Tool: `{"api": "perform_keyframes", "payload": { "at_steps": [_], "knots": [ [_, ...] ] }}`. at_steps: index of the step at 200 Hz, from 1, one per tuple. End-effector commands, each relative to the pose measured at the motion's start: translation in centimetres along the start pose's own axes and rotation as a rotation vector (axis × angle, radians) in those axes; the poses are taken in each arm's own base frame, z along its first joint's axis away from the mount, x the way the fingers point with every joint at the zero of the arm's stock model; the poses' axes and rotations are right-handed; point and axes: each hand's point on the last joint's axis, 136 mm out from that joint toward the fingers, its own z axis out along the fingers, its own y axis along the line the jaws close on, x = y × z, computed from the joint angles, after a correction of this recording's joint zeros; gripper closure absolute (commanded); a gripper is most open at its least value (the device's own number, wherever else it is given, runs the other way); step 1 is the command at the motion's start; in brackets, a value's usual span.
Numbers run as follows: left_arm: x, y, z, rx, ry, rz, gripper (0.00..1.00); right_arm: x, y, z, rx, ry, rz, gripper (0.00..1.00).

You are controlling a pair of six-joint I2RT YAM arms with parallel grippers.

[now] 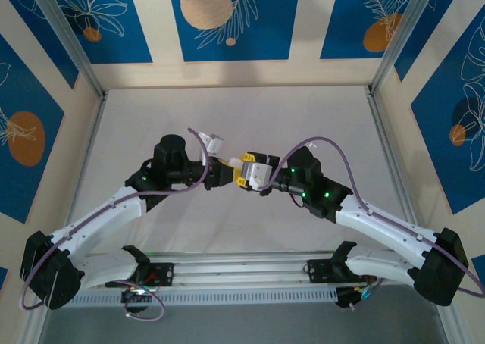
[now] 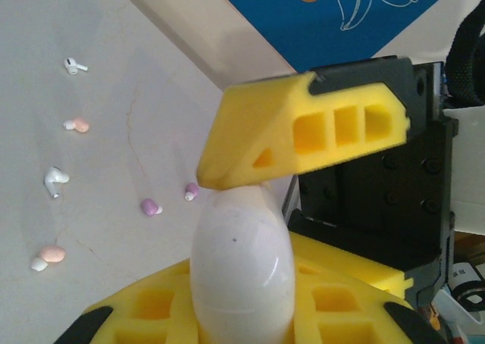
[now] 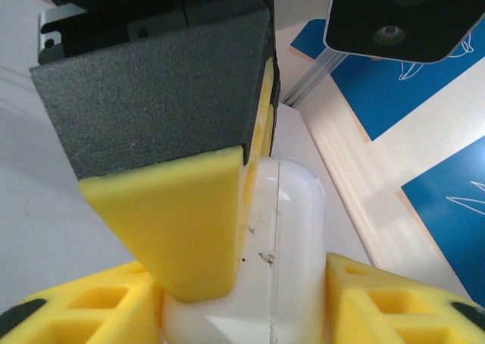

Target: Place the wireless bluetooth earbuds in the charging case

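The white charging case [image 2: 241, 268] stands closed between the yellow fingers of my left gripper [image 2: 242, 317], which is shut on it. My right gripper [image 3: 242, 302] has its yellow fingers [image 3: 379, 302] against both sides of the same case [image 3: 292, 230], and one right finger [image 2: 303, 132] rests on the case's top. Both grippers meet above the middle of the table, left gripper [image 1: 229, 171] against right gripper [image 1: 247, 174]. Several earbuds lie loose on the table beyond: white ones [image 2: 73, 65] [image 2: 54, 181], pink ones [image 2: 76, 124] [image 2: 48, 255] and lilac ones [image 2: 151, 206] [image 2: 192, 192].
A small white camera is mounted on the left wrist. The grey table [image 1: 242, 117] is fenced by metal posts [image 1: 72, 41] and patterned blue and cream walls [image 1: 227, 18] on three sides.
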Motion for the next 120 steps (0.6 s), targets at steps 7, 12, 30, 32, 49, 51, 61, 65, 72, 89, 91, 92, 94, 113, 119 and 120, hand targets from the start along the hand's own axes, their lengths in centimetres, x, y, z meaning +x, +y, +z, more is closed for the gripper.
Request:
{"api": "perform_keyframes", "payload": {
  "at_steps": [7, 12, 30, 32, 49, 51, 61, 65, 72, 89, 91, 92, 94, 113, 119, 120],
  "knots": [
    [-1.7, -0.7, -1.0, -0.023, -0.11, 0.123, 0.88, -1.8, -1.3, -1.9, 0.023, -0.025, 0.198, 0.42],
    [-1.9, -0.7, -1.2, -0.027, -0.14, 0.145, 0.89, -2.0, -1.8, -2.4, 0.035, -0.024, 0.285, 0.41],
    [-2.9, -0.8, -2.3, -0.043, -0.278, 0.253, 0.95, -1.9, -4.5, -4.4, 0.099, -0.009, 0.674, 0.32],
    [-3.0, -0.8, -2.5, -0.044, -0.295, 0.269, 0.96, -1.8, -4.7, -4.7, 0.105, -0.004, 0.719, 0.31],
    [-3.7, -1.4, -3.4, -0.041, -0.405, 0.393, 1.0, -1.0, -5.8, -6.2, 0.058, 0.003, 1.044, 0.3],
    [-3.9, -1.5, -3.5, -0.041, -0.415, 0.405, 1.0, -0.9, -5.9, -6.3, 0.049, 0.004, 1.073, 0.3],
    [-4.0, -1.6, -3.6, -0.043, -0.44, 0.458, 1.0, -1.0, -6.1, -6.8, -0.014, 0.001, 1.204, 0.3],
    [-4.0, -1.7, -3.6, -0.039, -0.443, 0.479, 1.0, -1.1, -6.2, -7.0, -0.037, -0.001, 1.243, 0.3],
    [-4.0, -1.8, -3.4, -0.03, -0.447, 0.511, 1.0, -1.2, -6.4, -7.2, -0.073, 0.001, 1.295, 0.3],
    [-3.9, -2.0, -2.9, 0.001, -0.46, 0.56, 0.99, -2.1, -6.5, -7.1, -0.151, 0.011, 1.355, 0.27],
    [-3.9, -1.9, -2.9, 0.0, -0.463, 0.56, 0.99, -2.3, -6.4, -7.0, -0.162, 0.012, 1.356, 0.26],
    [-4.0, -1.9, -2.9, 0.001, -0.467, 0.561, 0.99, -2.4, -6.4, -7.0, -0.168, 0.013, 1.357, 0.26],
    [-4.0, -1.8, -2.8, 0.001, -0.469, 0.563, 0.98, -2.5, -6.3, -6.9, -0.179, 0.014, 1.357, 0.26],
    [-3.8, -1.8, -2.3, 0.042, -0.5, 0.586, 0.96, -3.6, -5.4, -6.0, -0.25, 0.048, 1.33, 0.23],
    [-3.8, -1.9, -2.2, 0.054, -0.515, 0.596, 0.95, -3.8, -4.9, -5.5, -0.263, 0.066, 1.32, 0.23],
    [-3.8, -1.9, -2.1, 0.058, -0.516, 0.595, 0.95, -3.7, -4.8, -5.5, -0.267, 0.071, 1.319, 0.23]
  ]
}}
